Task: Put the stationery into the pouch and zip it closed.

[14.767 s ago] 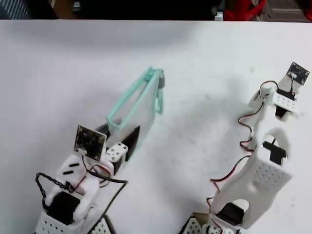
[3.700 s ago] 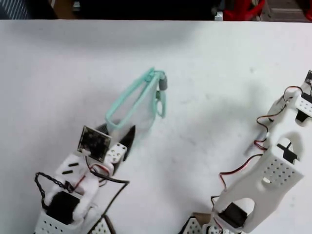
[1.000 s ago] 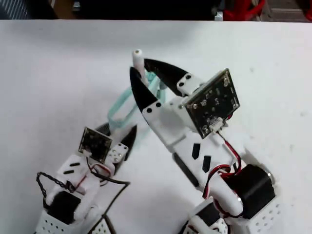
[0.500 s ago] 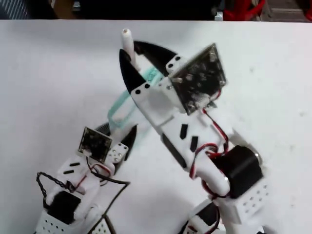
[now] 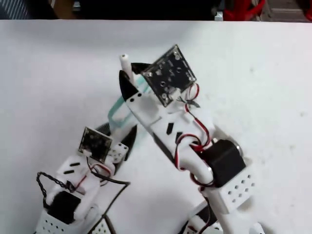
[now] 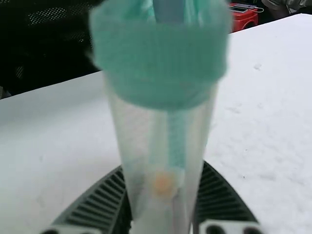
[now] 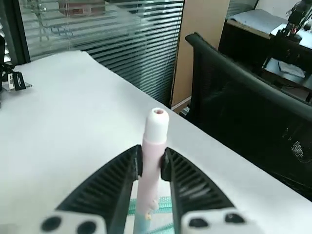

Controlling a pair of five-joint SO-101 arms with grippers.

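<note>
High view: The left gripper (image 5: 118, 134) sits at the lower left of the white table (image 5: 58, 63). Its two dark fingers are closed narrowly on the near end of the clear pouch (image 5: 116, 104). The pouch lies near the table centre, running away from the left gripper towards the upper right. The right arm crosses over the far end of the pouch and hides that end. The right gripper (image 5: 128, 70) is clamped on a pale pen (image 5: 125, 61). The rounded tip of the pen projects beyond the fingertips, pointing towards the far edge of the table.

Left wrist view: The pouch stands between the two ribbed fingers, which press against its sides. A teal band (image 6: 161, 53) rims the mouth of the pouch. Through the clear wall, a slender teal item (image 6: 175, 141) with an orange spot is seen inside the pouch. It is possibly a pen, but the view is too soft to confirm this.

Right wrist view: The pale pen is pinched between the two black fingers, roughly at its upper half, with its rounded cap above them. The lower end of the pen is teal. The teal edge of the pouch lies directly beneath that end. Contact between the pen and the pouch cannot be determined. A black chair (image 7: 243, 107) and window blinds (image 7: 112, 29) stand beyond the table.
</note>
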